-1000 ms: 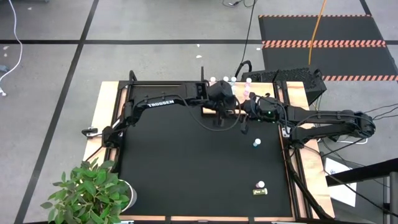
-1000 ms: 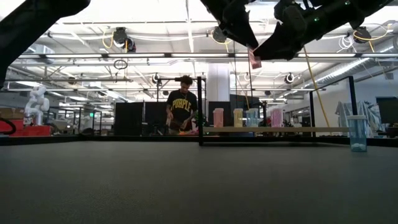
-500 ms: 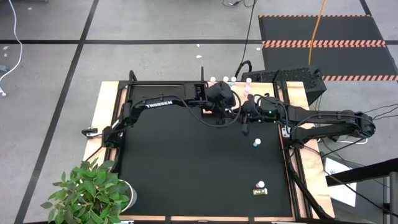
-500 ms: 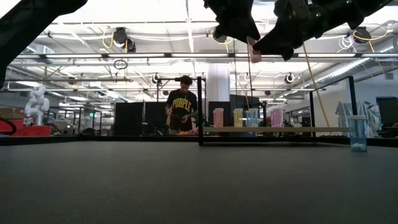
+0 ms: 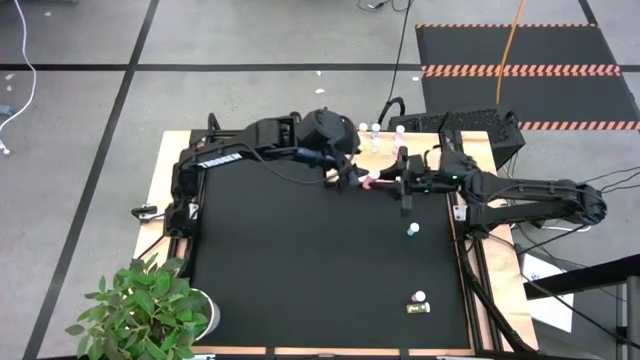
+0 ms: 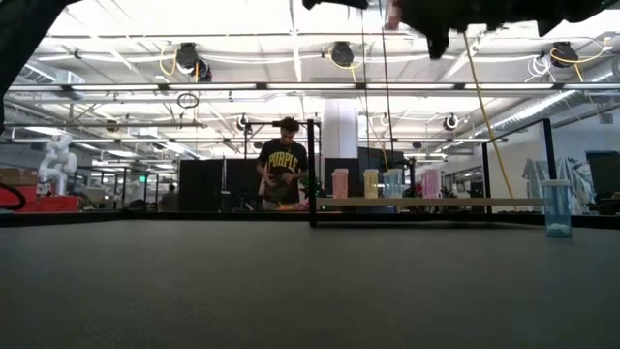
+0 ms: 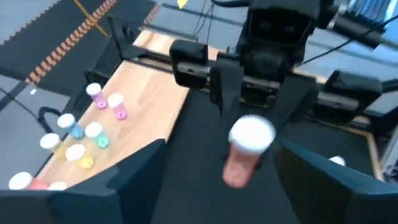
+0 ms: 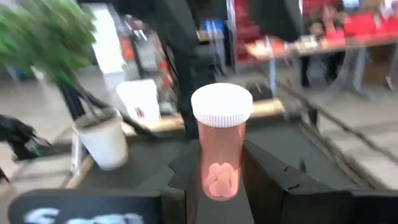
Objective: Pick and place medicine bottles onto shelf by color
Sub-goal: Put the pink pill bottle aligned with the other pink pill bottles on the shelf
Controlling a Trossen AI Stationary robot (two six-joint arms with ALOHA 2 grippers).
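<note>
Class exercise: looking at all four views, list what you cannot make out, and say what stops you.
- Low view: both grippers, cut off by the top edge.
- Left wrist view: pink bottle, motion-blurred.
- High view: bottles on the shelf, too small for colours.
- Right wrist view: plant, blurred.

Arms: two, left arm (image 5: pixel 240 150) and right arm (image 5: pixel 530 192).
Bottles off the shelf (image 7: pixel 149 106): four. One pink bottle (image 5: pixel 372 182) aloft at 12 o'clock of the tabletop, one teal bottle (image 5: pixel 412 230) at 3 o'clock, and at 5 o'clock a white-capped bottle (image 5: pixel 419 297) and a yellow bottle (image 5: pixel 419 308).
Shelf bottles (image 7: pixel 96 132): about eight caps.
Plant (image 5: pixel 145 305): one, at 7 o'clock.
Person (image 6: pixel 283 173): one.
</note>
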